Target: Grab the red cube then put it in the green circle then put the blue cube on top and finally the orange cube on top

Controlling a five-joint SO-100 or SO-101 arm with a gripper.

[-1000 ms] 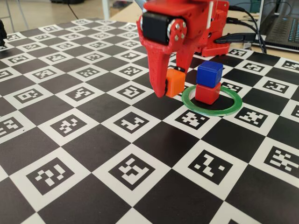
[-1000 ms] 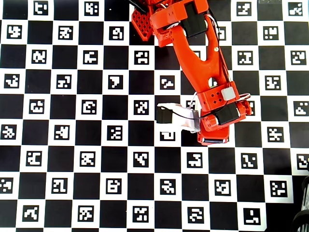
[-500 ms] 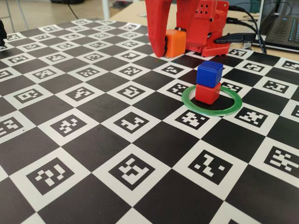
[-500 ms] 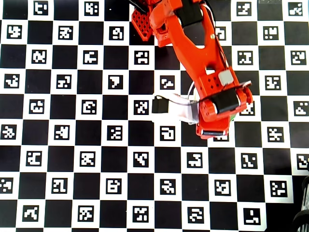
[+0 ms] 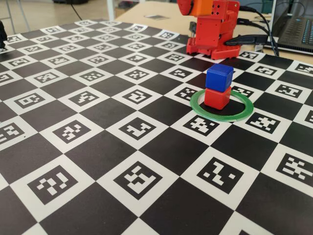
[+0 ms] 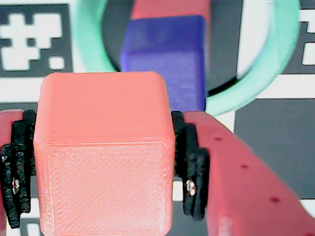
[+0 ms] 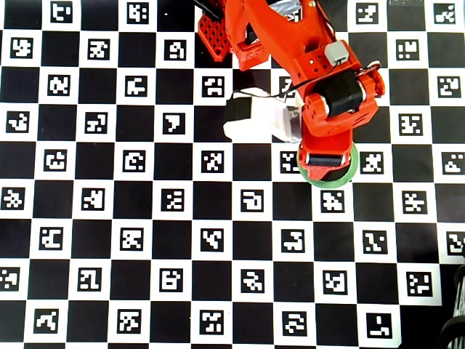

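Blue cube (image 5: 219,77) stacked on red cube (image 5: 217,98), slightly twisted vs. it. Both inside green circle (image 5: 243,113), nearer its left-rear edge; ring flat on counter (image 5: 98,147), straddling black & white squares. Counter covered w/ checkerboard of black squares & white squares carrying marker codes. Red arm base (image 5: 212,36) behind stack, at far edge. Orange cube (image 5: 201,7) at top edge, only bottom part in frame, high above board, pressed against red arm parts; pincer grips it from both sides. Laptop (image 5: 296,32) top right, black cables (image 5: 254,24) beside base.
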